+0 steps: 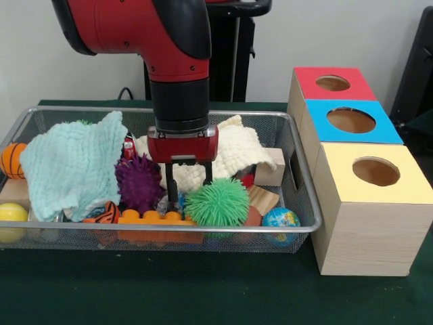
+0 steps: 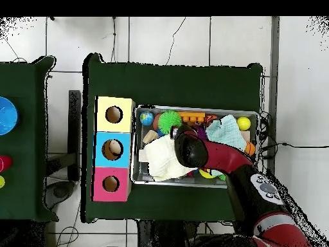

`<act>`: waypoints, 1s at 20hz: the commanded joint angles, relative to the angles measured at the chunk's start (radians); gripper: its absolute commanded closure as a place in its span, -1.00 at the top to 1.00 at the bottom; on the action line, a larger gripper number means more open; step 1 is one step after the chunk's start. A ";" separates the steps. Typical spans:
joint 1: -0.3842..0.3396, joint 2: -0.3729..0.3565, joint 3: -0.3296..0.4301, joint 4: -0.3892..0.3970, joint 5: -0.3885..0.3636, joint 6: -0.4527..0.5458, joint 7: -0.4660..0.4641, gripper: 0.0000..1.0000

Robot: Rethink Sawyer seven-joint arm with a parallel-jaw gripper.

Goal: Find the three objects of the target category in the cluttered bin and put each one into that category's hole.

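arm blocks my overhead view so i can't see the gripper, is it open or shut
observer: Open. The gripper has its two black fingers apart with nothing between them.
operator: where are the tips
observer: Low inside the wire mesh bin, between the purple spiky ball and the green spiky ball, just above the orange studded plastic block as the front view shows it. I cannot tell if they touch anything.

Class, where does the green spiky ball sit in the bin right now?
In the front view, the green spiky ball lies near the wire bin's front rim, right of the orange block and left of the globe ball.
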 commanded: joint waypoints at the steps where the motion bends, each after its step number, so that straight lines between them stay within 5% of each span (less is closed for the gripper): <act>1: -0.028 0.097 -0.012 -0.041 -0.063 -0.034 0.079 1.00; 8: -0.065 0.128 0.007 -0.074 -0.093 -0.036 0.039 1.00; 20: -0.015 0.215 -0.035 -0.089 -0.116 -0.132 0.104 1.00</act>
